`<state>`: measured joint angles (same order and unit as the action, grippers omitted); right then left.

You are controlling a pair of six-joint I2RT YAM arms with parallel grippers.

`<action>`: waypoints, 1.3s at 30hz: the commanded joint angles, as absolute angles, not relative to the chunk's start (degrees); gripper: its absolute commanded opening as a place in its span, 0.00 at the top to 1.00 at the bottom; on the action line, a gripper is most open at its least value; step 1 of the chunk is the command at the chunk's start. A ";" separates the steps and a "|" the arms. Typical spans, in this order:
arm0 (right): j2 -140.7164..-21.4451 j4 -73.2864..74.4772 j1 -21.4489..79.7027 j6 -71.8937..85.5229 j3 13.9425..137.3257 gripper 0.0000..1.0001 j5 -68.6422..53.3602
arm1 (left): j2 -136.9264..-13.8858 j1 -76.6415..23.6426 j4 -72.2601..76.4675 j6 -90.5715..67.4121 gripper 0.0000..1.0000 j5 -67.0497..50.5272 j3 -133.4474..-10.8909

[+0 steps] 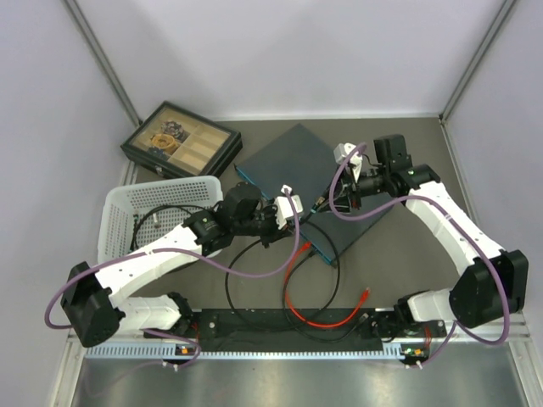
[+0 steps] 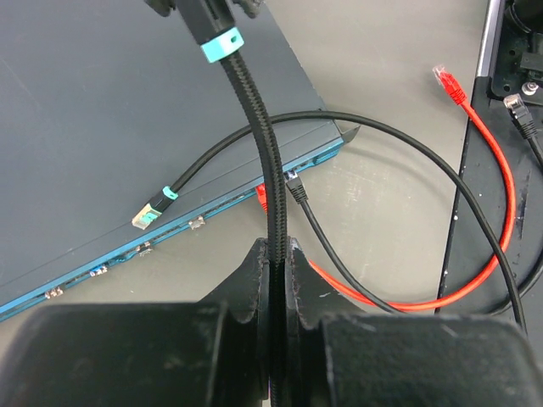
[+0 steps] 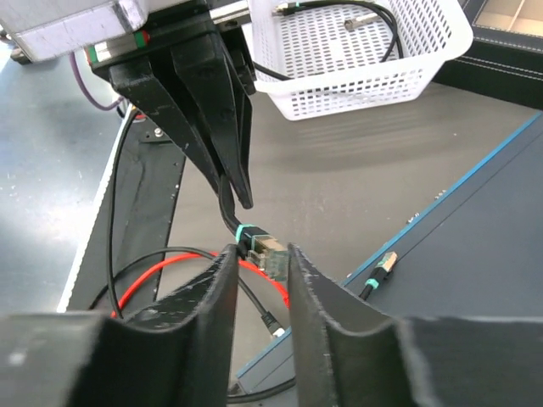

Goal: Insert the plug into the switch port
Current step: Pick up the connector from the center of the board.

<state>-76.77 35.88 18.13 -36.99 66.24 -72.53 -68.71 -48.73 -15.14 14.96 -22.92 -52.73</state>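
Observation:
The switch (image 1: 297, 165) lies flat mid-table, its teal-blue port edge (image 2: 170, 242) facing the arms. My left gripper (image 2: 276, 246) is shut on a black braided cable (image 2: 254, 110), holding it above the table. The cable ends in a teal-banded plug (image 3: 273, 254). That plug hangs between the fingers of my right gripper (image 3: 260, 250), which stands open with narrow gaps on either side. In the right wrist view the left gripper (image 3: 242, 199) pinches the cable just behind the plug. From above, both grippers (image 1: 284, 212) (image 1: 327, 203) meet over the switch's near edge.
A second teal-banded plug (image 2: 151, 212) rests on the switch top. A thin black cable (image 2: 294, 188) reaches the port edge. A red cable (image 2: 501, 170) loops on the table. A white basket (image 1: 119, 212) and a black compartment box (image 1: 178, 140) stand at the left.

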 commanded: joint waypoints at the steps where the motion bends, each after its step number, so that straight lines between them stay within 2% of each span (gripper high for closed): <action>1: -76.12 35.77 18.98 -36.04 69.35 0.76 -74.35 | -67.41 -48.60 -14.33 15.82 1.00 -23.91 -54.67; 4: -75.06 33.49 19.16 -33.50 68.56 0.90 -74.88 | -67.67 -48.60 -14.68 16.00 1.00 -23.38 -54.58; 5: -74.80 32.70 19.25 -32.88 68.29 1.00 -75.14 | -67.76 -48.69 -14.68 16.26 1.00 -23.12 -54.58; 12: -73.13 28.92 19.16 -26.73 66.62 1.00 -75.41 | -66.71 -48.60 -14.42 16.09 1.00 -19.69 -54.14; 13: -73.30 28.66 19.16 -24.89 66.53 1.00 -74.98 | -66.53 -48.69 -14.24 16.00 0.94 -18.82 -54.14; 14: -73.30 28.57 19.16 -24.00 66.62 1.00 -74.19 | -66.01 -48.69 -13.98 16.17 0.81 -17.33 -54.05; 15: -73.39 27.87 19.16 -23.12 66.53 1.00 -73.92 | -65.48 -48.69 -13.54 16.00 0.51 -16.53 -53.79; 16: -73.48 27.34 19.16 -21.03 66.36 1.00 -73.74 | -64.96 -48.60 -12.49 15.65 0.49 -16.18 -53.35; 19: -73.21 25.24 19.16 -16.29 65.66 1.00 -72.78 | -62.23 -48.60 -6.35 15.12 0.48 -14.68 -50.28; 21: -72.60 24.61 19.33 -14.42 65.04 1.00 -71.90 | -60.56 -48.69 -3.00 14.77 0.62 -14.33 -48.44; 22: -72.25 24.00 19.42 -13.37 64.78 1.00 -71.55 | -60.12 -48.78 -2.21 14.50 0.65 -14.15 -48.08; 24: -71.37 22.07 19.51 -10.21 63.46 1.00 -69.44 | -60.03 -48.69 -0.45 14.32 0.58 -12.58 -47.29; 26: -70.76 18.38 19.69 -4.50 61.89 1.00 -67.86 | -59.15 -48.78 3.59 14.50 0.38 -12.65 -45.02; 33: -68.38 13.19 22.15 5.96 57.92 1.00 -63.28 | -59.15 -49.83 27.92 11.43 0.32 -14.68 -35.96; 39: -66.36 6.08 22.59 13.60 55.02 1.00 -59.86 | -64.50 -51.24 41.03 10.37 0.36 -14.94 -34.98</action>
